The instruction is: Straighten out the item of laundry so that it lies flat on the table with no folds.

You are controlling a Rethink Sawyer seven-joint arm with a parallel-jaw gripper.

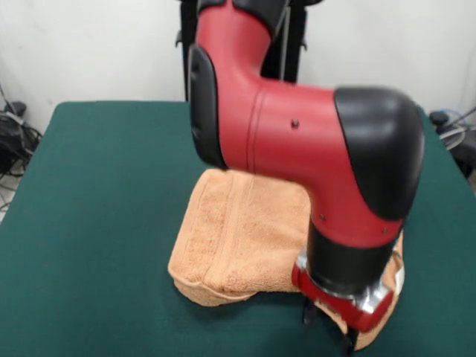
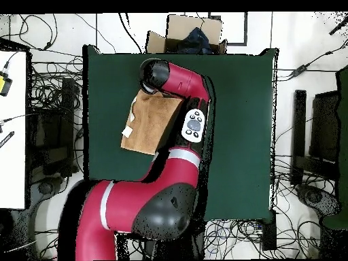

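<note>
Dark green felt covers the large rectangular table (image 1: pixel 97 223), which fills the front view from a pale wall at the top down to the bottom edge. On it, toward the near edge and right of the middle, lies the light orange-tan terry-cloth towel (image 1: pixel 238 238), folded over on itself, with a thick rounded fold along its near left side and a woven band running across it. The red and black robot arm (image 1: pixel 297 141) comes down over the towel's right part, and its gripper (image 1: pixel 327 327) sits at the towel's near right corner; only dark finger tips show at the bottom edge, so whether the claw is open or holds cloth cannot be told.

From overhead, the table (image 2: pixel 238 136) is a green rectangle ringed by cables and a cardboard box (image 2: pixel 183 34) beyond its far edge. The towel (image 2: pixel 146 126) lies left of the table's middle, with white tags (image 2: pixel 127 130) at its left edge. The arm (image 2: pixel 177 85) crosses its upper right side and hides the gripper.
</note>
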